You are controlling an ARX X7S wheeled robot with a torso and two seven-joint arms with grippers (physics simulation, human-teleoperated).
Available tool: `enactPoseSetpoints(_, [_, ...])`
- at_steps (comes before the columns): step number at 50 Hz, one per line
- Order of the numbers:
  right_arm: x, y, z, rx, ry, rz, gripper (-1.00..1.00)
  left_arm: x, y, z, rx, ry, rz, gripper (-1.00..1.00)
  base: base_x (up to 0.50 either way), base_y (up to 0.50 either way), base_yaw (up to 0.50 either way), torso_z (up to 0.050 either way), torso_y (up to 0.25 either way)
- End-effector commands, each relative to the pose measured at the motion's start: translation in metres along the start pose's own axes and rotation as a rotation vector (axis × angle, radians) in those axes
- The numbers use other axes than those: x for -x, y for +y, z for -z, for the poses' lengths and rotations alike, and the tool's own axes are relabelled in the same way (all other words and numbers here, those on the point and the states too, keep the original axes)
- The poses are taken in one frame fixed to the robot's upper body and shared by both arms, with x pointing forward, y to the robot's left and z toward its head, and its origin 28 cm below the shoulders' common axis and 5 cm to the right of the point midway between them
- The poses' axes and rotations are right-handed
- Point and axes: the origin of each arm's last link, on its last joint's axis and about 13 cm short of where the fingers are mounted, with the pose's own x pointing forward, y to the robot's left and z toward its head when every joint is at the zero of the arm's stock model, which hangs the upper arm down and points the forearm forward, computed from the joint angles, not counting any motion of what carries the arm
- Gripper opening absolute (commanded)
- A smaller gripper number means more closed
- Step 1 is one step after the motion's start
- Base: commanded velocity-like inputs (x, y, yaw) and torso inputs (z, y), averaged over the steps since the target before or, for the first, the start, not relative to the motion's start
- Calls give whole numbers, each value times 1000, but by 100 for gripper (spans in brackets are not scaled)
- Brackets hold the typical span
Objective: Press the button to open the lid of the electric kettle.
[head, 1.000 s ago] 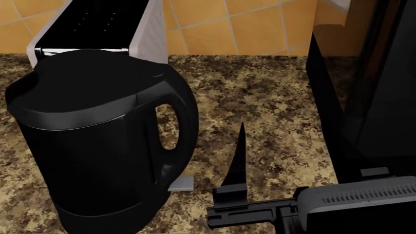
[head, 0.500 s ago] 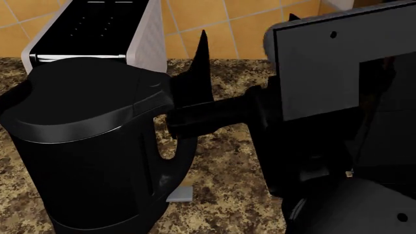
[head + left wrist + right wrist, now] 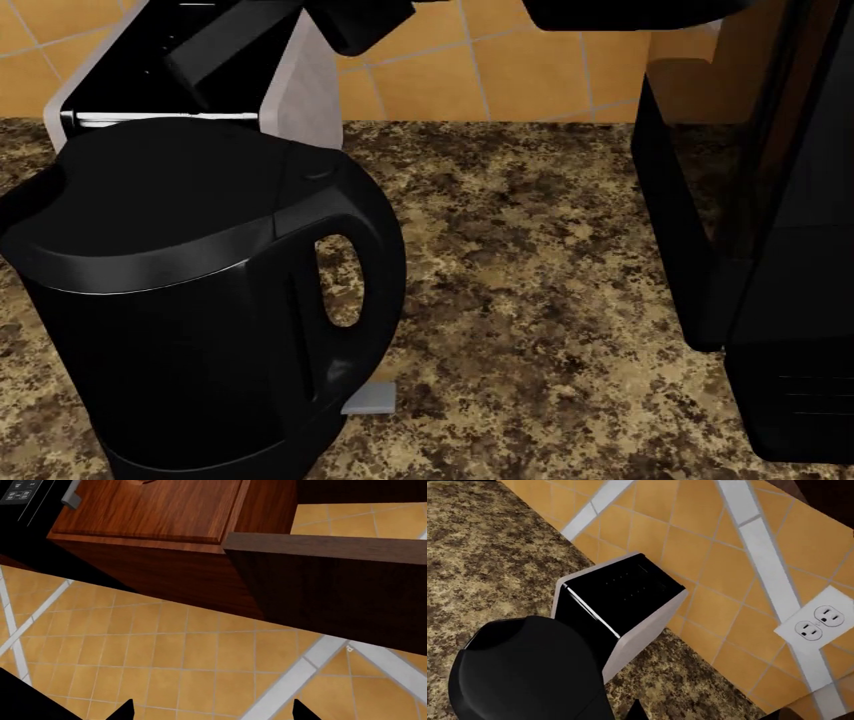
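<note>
The electric kettle [image 3: 174, 330] stands at the left of the granite counter, handle to the right. Its lid [image 3: 160, 190] lies flat and closed. The button [image 3: 311, 171] is a small raised tab where the lid meets the handle. A grey lever [image 3: 370, 398] sticks out at the base. My right arm [image 3: 360, 25] hangs at the top of the head view, above and behind the kettle. The right gripper [image 3: 638, 711] looks down on the lid [image 3: 520, 675], with its tips apart and touching nothing. The left gripper [image 3: 213, 712] is open, empty and faces wall tiles.
A white-sided box with a black top [image 3: 300, 85] stands right behind the kettle and also shows in the right wrist view [image 3: 627, 610]. A black coffee machine [image 3: 781, 260] fills the right side. A wall socket [image 3: 820, 620] sits on the tiles, with wooden cabinets [image 3: 167, 525] above.
My right arm rose from low beside the handle, passed by the button, and now sits at the top of the view. The lid looks unchanged.
</note>
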Motion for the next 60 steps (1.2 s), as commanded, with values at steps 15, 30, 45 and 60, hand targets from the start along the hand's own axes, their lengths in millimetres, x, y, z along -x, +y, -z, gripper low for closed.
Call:
enactPoseSetpoints(15, [1,-22,-14,70,255,-212,-100,-2,3,3,-1,4,-2,100,0,0,0,0,0])
enactPoseSetpoints(30, [-7,-32,-7,56,260,-231,-100,-2,2,2,-8,-1,-1,100,0,0,0,0,0])
enactPoseSetpoints(45, [-27,-32,-26,93,245,-235,-100,-3,7,2,-9,-2,-25,100,0,0,0,0,0])
enactPoseSetpoints(60, [-55,-32,-21,117,286,-294,-100,-7,9,6,-16,0,-46,100,0,0,0,0,0])
